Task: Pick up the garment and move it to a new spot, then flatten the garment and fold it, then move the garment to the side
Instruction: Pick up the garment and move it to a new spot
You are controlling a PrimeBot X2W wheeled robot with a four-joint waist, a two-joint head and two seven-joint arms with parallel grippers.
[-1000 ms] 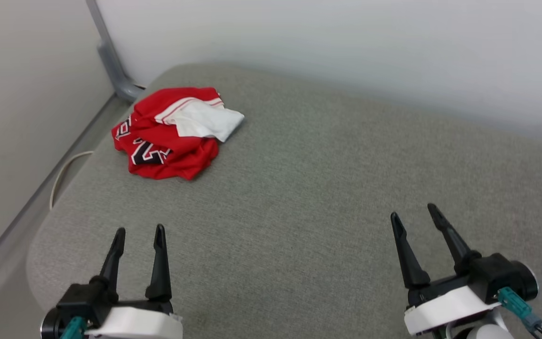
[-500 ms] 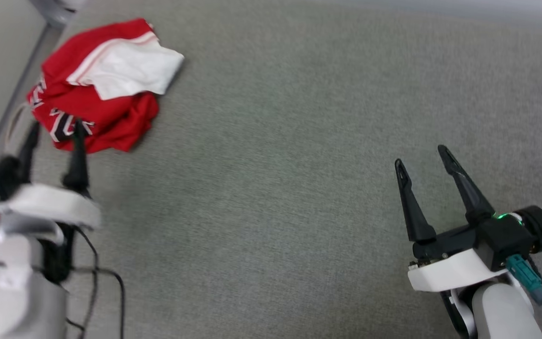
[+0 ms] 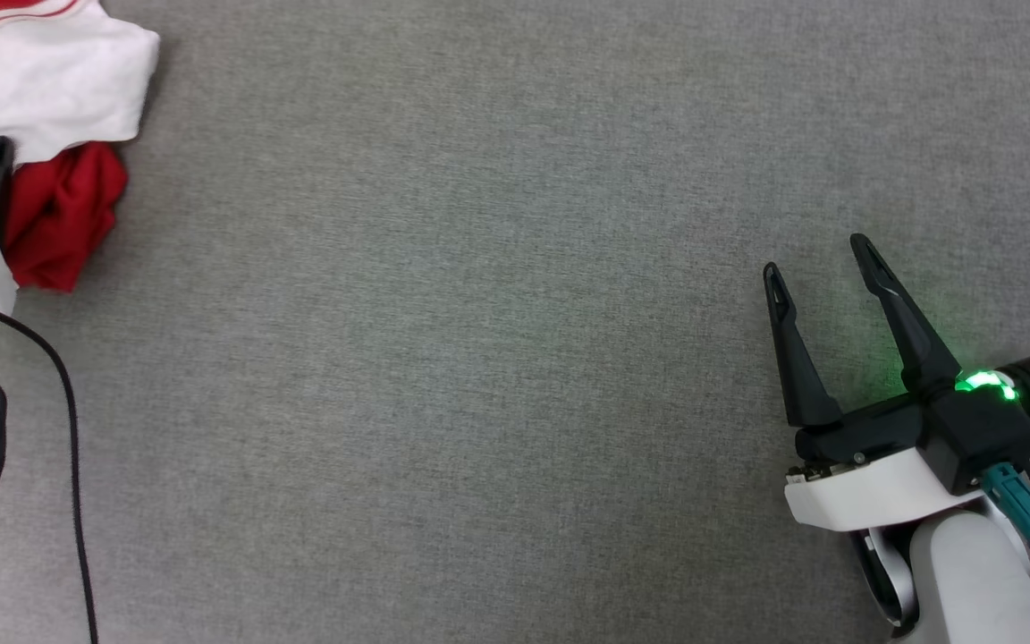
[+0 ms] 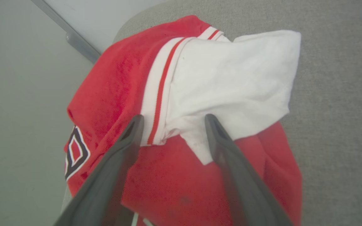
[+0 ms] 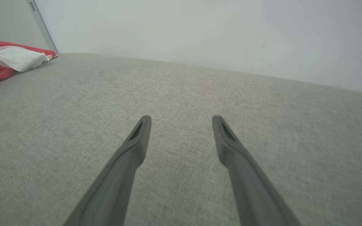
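**Left jaws spread over the red jersey; right jaws wait over bare cushion**

The garment, a crumpled red jersey shirt with a white short sleeve and red-and-white striped trim, lies bunched at a rounded corner of the wide grey fabric-covered cushion. It is far over on the robot's left, close to the pale wall and a slanting grey metal bar. A piece of black, white-outlined lettering shows on its lower left fold in the left wrist view.

The left jaws are released. Their 2 long dark fingers stand well apart directly over the garment, 1 tip at the striped trim and the other at the lower edge of the white sleeve. I cannot tell whether the tips touch the cloth. Nothing is pinched between them. In the head view, 1 of these fingers pokes up across the garment at the upper left edge, and black cables trail down below it.

The right jaws are released too, and hold nothing. Their 2 fingers stand spread above bare grey fabric at the lower right of the head view, well apart from the garment. A green light glows on that wrist, above the white housing. From the right wrist view, the garment sits far off at the left edge.
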